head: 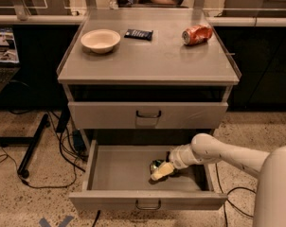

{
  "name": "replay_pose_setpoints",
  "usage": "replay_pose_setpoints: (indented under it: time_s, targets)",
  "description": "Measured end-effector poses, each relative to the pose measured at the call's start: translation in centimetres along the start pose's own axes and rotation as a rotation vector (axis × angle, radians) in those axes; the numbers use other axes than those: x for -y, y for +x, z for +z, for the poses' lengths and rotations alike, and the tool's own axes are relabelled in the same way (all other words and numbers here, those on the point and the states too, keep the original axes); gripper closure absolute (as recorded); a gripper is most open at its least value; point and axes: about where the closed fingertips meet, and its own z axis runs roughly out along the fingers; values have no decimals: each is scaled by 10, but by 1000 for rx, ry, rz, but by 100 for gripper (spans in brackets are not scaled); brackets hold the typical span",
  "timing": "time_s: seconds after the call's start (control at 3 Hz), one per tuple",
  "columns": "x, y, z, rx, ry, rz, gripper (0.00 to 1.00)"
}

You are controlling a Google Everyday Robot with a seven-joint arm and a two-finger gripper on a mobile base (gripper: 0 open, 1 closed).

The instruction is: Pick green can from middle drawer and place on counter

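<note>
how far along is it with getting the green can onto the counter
Done: the middle drawer stands open and the gripper is down inside it, at the green can. In hand: getting hold of the can, which is not yet out of the drawer. Left: lifting it out and setting it on the counter, where a bowl and an orange-red can sit.

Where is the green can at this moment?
Camera view: the green can lies inside the open middle drawer, right of centre, with the gripper down at it.
</note>
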Motion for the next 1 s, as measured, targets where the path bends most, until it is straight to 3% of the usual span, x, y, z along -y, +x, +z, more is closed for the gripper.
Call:
replay_pose_setpoints:
  time_s: [0.33,0.67,1.0]
  targets:
    - [2,10,14,-25,-3,23,0]
    - [3,13,16,-30,-4,27,12]
    - [3,13,16,-30,-4,27,36]
